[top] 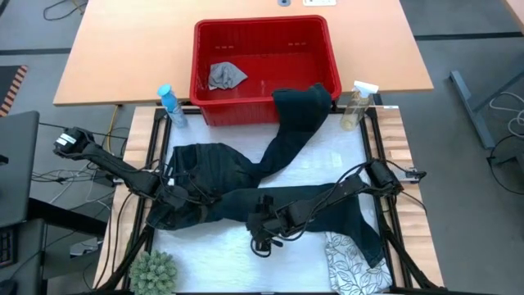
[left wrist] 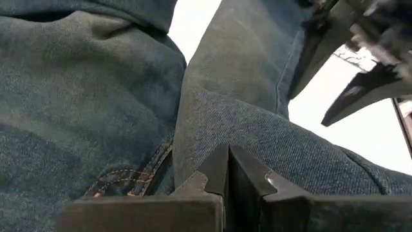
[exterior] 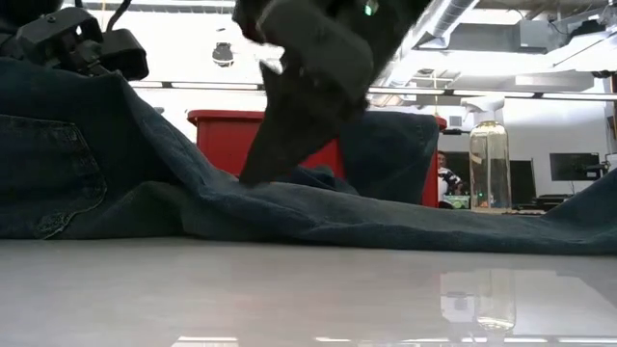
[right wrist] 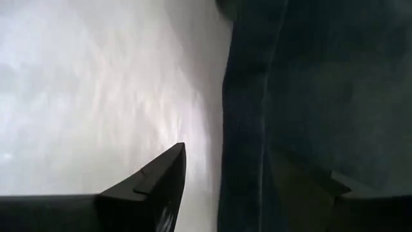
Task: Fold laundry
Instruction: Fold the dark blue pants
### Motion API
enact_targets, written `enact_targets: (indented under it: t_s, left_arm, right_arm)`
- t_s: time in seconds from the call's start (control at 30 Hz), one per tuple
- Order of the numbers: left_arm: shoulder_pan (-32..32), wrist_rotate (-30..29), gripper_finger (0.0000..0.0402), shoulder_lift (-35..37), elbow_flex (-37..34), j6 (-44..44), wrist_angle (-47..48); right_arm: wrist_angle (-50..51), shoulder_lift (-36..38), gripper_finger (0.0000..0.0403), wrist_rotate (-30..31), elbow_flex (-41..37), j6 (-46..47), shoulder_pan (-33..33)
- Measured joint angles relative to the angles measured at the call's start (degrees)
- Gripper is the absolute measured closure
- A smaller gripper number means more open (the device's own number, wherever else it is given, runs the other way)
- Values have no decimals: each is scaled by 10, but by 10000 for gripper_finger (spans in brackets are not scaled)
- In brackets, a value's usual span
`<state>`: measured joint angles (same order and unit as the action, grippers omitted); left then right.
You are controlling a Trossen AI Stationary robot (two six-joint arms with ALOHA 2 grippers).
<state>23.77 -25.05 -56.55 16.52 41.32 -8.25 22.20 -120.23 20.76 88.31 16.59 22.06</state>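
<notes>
The right gripper (top: pixel 264 231) hangs with its fingers apart over the lower leg of the jeans (top: pixel 237 184), grasping nothing, while the left gripper (top: pixel 190 195), fingers pressed together, rests beside the waist part.

Dark denim jeans (top: pixel 246 184) lie spread across the white table, waist end bunched at the left, one leg draped up over the front rim of the red basket (top: pixel 319 49). Leaf-print white cloth (top: pixel 356 262) lies crumpled at the table's near right. Small grey cloth (top: pixel 225 75) sits inside the basket.
</notes>
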Motion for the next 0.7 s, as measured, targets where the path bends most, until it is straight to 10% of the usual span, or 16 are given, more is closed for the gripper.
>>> enact_targets:
  t_s: [0.37, 0.7]
  left_arm:
    - [0, 0, 402, 0, 1, 13, 7]
    - [0, 4, 401, 0, 1, 15, 13]
  right_arm:
    - [58, -38, 178, 52, 2, 56, 0]
    - [107, -38, 380, 62, 19, 64, -4]
